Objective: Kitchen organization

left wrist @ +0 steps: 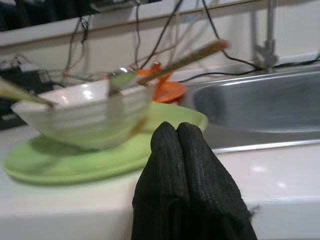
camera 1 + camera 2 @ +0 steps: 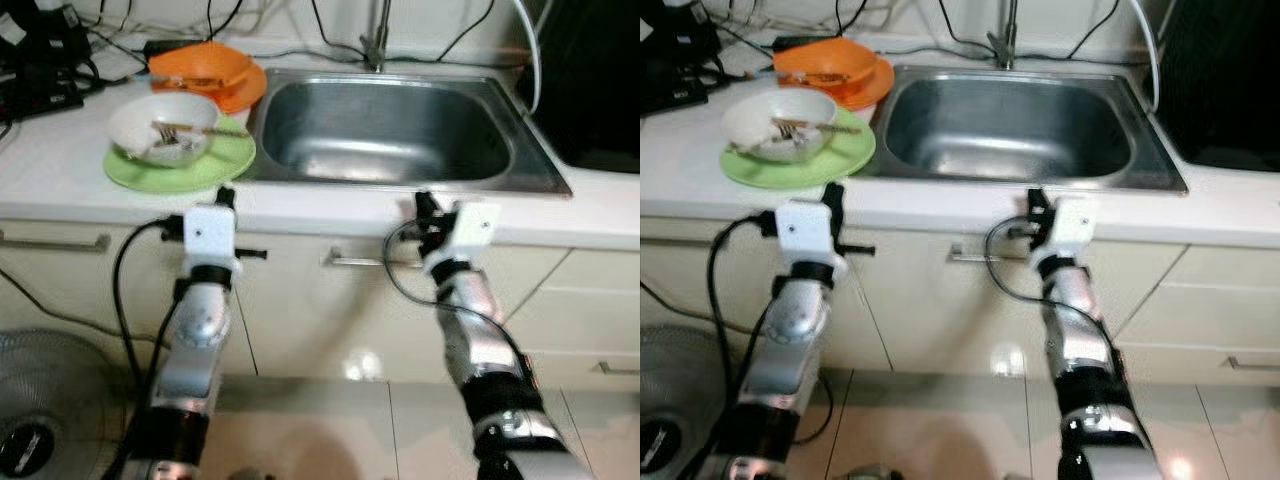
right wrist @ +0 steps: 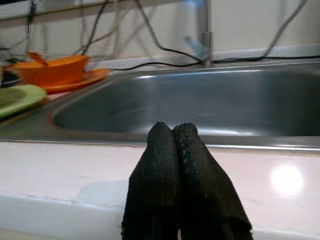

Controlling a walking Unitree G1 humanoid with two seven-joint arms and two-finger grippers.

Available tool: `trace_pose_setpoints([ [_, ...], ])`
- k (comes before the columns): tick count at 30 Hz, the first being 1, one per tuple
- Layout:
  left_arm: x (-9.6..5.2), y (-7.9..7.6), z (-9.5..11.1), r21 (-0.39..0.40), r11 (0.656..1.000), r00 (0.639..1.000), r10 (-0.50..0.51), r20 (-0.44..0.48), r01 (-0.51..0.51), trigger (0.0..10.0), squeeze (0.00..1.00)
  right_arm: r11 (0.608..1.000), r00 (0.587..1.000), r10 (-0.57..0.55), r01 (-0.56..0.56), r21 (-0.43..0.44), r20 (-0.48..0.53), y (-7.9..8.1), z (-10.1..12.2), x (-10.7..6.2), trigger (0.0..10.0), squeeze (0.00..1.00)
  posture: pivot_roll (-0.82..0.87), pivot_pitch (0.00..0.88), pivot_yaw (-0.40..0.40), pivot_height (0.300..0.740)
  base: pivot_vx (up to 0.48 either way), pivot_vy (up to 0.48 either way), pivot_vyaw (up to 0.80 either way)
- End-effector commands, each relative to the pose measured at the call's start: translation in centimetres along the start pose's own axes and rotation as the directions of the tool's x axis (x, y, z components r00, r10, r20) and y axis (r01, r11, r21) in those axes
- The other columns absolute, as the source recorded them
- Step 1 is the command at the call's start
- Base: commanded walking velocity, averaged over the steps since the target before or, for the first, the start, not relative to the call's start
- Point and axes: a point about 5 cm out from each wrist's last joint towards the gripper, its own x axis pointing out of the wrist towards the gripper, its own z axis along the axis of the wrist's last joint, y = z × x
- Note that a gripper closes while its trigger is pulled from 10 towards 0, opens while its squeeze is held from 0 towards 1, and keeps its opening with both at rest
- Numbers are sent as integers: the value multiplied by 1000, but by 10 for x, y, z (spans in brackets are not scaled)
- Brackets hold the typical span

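Both silver arms rise from the bottom of the head view toward the counter edge. The left gripper (image 2: 226,196) sits at that edge to the left of the sink (image 2: 520,160), just in front of the green plate (image 2: 215,165); its black fingers (image 1: 185,165) are pressed together and hold nothing. The right gripper (image 2: 424,207) sits at the edge in front of the sink's front rim, its fingers (image 3: 172,165) likewise pressed together and empty.

Left of the sink, the green plate carries a white bowl (image 2: 135,125) with a fork (image 2: 172,133) and what looks like a wooden-handled utensil lying across it. Behind it, close to the sink's far left corner, an orange bowl (image 2: 205,65) rests on an orange plate (image 2: 245,92). The basin is empty, with the tap (image 2: 378,40) at its back rim.

By my reading, the work is at its start: the dishes are untouched and the arms are only lined up. A likely next move is for the left gripper to spread its fingers, lift over the edge and take the bowl's rim, keeping it level so the cutlery does not slide out.

No brand, label or writing is legible.
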Motion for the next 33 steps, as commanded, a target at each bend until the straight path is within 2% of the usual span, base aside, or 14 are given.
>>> trace_pose_setpoints([
  [1, 0, -8, 1, -11, 1000, 1000, -20, -1, 20, 10000, 0, 1000, 1000, -24, 24, -14, 12, -11, 5, 0, 10000, 0, -22, 78, -4, 740, 322, 0, 0],
  [21, -2, -15, 2, -17, 999, 999, -48, 6, 49, 10000, 0, 1000, 1000, -22, 22, -13, 15, -10, 5, 0, 10000, 0, -24, 80, -3, 740, 321, 0, 0],
  [28, -5, -20, 3, -26, 997, 997, -74, 14, 74, 10000, 0, 1000, 1000, -23, 23, -13, 19, -11, 5, 0, 10000, 0, -24, 81, -3, 740, 0, 0, 0],
  [33, -7, -25, 13, -7, 994, 992, -109, 69, 109, 10000, 0, 1000, 998, -24, 24, -4, 55, -11, 11, 0, 10000, 0, -23, 81, -4, 740, 0, 0, 0],
])
